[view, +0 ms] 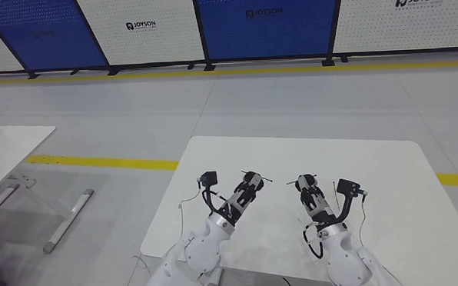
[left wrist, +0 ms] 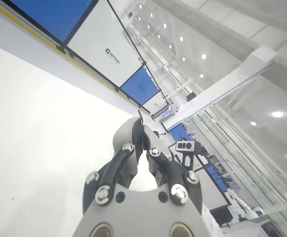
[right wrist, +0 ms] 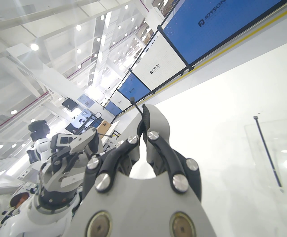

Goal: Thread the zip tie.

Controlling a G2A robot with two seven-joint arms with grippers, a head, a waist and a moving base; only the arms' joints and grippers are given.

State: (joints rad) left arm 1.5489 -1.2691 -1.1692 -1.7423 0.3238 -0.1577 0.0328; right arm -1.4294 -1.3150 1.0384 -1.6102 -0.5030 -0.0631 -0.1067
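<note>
- Left gripper (view: pixel 254 180) is pinched tight on the zip tie (left wrist: pixel 139 114) tail above the counter (view: pixel 384 175), tip toward 3 o'clock.
- Right gripper (view: pixel 303 183) is clamped near the head (right wrist: pixel 132 99) of a second tie, facing 9 o'clock.
- Step: aligning, ends apart. Next, steer the tip into the head.

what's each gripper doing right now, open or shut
Left gripper: shut on a thin black plastic strip, its tip poking out.
Right gripper: shut on a thin black plastic zip tie, head end poking out.
</note>
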